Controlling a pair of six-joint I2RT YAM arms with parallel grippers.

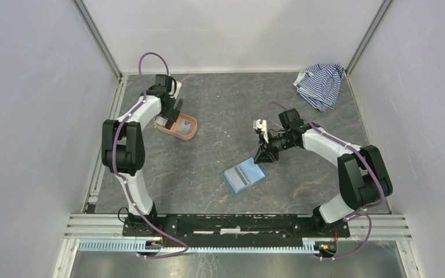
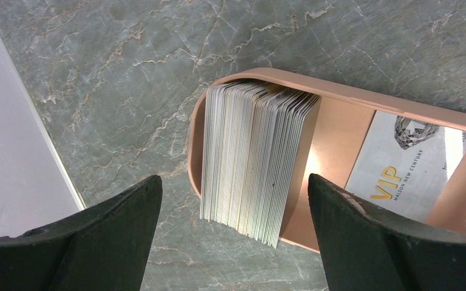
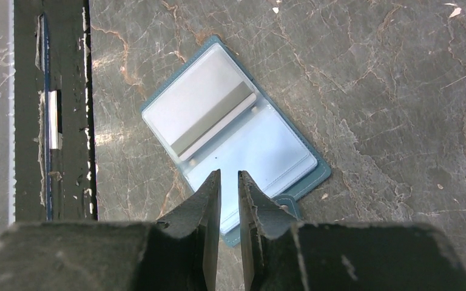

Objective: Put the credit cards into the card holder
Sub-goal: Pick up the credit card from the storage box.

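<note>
Left wrist: end effector (image 2: pixel 235 182) gapes above credit cards (image 2: pixel 252 145).

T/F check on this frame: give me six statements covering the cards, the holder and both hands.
1. The card holder lies open on the table. True.
2. The left hand is wide open above the card stack. True.
3. The card stack sits on the striped cloth. False: it stands on edge in the pink tray; the cloth is in the far right corner.
4. The left hand clamps a card. False: its fingers stand clear of the stack.
5. A VIP card lies flat in the tray. True.
6. The right hand is at the tray. False: it is at the card holder's edge.
</note>
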